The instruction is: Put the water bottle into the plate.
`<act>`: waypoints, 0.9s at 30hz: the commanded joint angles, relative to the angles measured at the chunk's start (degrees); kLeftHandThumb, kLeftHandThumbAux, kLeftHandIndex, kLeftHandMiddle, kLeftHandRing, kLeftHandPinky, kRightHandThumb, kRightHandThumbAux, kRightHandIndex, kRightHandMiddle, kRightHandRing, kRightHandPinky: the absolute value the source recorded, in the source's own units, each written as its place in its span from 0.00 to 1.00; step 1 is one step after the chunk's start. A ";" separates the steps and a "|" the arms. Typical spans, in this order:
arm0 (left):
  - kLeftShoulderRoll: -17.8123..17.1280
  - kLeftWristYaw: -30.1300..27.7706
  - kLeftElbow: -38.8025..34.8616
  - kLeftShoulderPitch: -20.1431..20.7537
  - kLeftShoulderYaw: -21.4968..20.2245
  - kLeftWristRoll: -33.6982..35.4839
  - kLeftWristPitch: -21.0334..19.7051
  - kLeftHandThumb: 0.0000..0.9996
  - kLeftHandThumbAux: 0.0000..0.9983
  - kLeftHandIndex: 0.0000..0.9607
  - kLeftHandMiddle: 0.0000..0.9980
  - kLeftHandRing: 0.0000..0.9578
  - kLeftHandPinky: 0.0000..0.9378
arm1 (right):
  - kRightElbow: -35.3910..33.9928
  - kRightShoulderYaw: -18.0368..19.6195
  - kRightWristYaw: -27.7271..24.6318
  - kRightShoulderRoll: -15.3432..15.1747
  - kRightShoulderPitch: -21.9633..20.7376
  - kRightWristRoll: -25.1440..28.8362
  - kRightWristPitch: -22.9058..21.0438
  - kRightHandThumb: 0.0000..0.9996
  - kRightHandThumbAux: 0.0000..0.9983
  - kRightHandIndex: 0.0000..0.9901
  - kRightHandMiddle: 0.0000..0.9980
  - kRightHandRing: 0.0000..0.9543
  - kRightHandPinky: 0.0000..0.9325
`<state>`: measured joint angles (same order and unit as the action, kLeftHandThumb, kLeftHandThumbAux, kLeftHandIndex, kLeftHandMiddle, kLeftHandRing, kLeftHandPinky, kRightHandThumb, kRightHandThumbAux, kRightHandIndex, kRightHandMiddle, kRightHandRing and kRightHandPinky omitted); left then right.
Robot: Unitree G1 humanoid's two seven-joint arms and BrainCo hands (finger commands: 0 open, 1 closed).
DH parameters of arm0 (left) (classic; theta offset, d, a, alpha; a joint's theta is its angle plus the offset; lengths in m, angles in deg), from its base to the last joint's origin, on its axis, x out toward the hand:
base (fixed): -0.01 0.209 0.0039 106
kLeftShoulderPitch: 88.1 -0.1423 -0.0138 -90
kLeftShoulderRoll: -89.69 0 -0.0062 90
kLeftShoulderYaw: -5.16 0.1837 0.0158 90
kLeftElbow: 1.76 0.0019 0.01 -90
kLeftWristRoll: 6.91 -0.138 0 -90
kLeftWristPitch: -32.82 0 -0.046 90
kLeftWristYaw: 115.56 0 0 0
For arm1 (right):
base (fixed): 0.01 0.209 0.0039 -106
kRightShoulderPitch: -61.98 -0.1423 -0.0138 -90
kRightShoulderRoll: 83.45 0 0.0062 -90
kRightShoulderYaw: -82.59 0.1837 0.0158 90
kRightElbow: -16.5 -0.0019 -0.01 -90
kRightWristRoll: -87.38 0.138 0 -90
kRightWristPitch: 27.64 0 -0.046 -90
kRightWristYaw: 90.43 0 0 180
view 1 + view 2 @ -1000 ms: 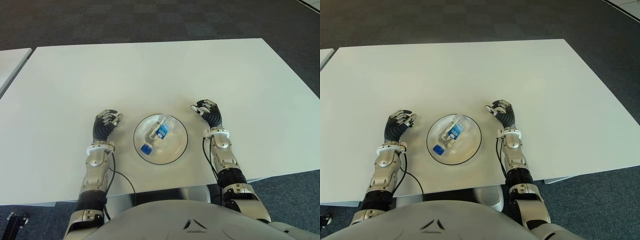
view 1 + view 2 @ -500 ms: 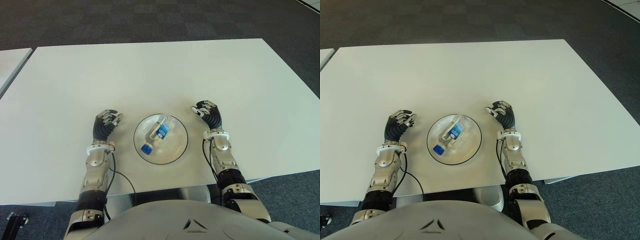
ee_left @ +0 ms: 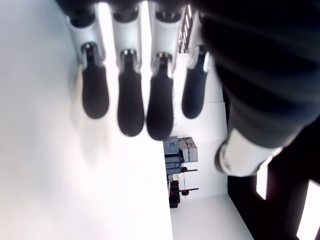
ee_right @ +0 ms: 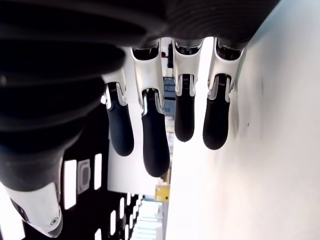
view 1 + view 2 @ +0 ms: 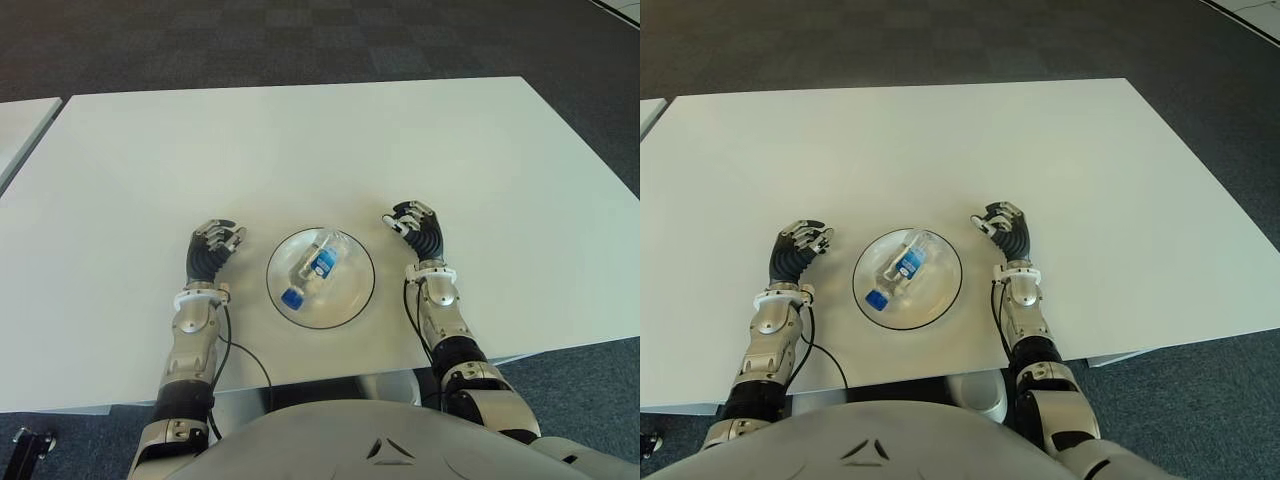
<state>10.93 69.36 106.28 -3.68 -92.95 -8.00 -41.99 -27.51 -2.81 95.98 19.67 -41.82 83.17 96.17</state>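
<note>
At frame centre the bottle [image 5: 314,268] lies in the plate [image 5: 352,300]; left hand [image 5: 212,250] and right hand [image 5: 418,229] flank it, relaxed, empty.

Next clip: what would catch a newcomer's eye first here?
The water bottle with its blue cap and label, lying on its side in the clear plate near the front edge of the white table. The left hand and right hand flank the plate, fingers relaxed and empty.
</note>
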 commanded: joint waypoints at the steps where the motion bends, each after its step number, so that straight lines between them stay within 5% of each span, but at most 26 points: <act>1: -0.07 0.61 0.78 -0.22 0.02 -0.62 -0.11 0.71 0.71 0.45 0.61 0.62 0.62 | 3.55 0.53 0.51 0.58 0.17 0.77 1.15 0.85 0.68 0.42 0.59 0.91 0.93; 27: 0.24 -0.91 0.62 0.03 -0.52 2.11 -0.74 0.71 0.71 0.45 0.62 0.63 0.62 | 3.20 1.09 2.54 1.83 -0.06 0.76 -0.56 0.85 0.68 0.44 0.62 0.89 0.93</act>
<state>10.93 69.10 106.31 -3.68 -93.23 -6.61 -41.99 -25.12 -1.81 98.18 20.71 -43.14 83.18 97.99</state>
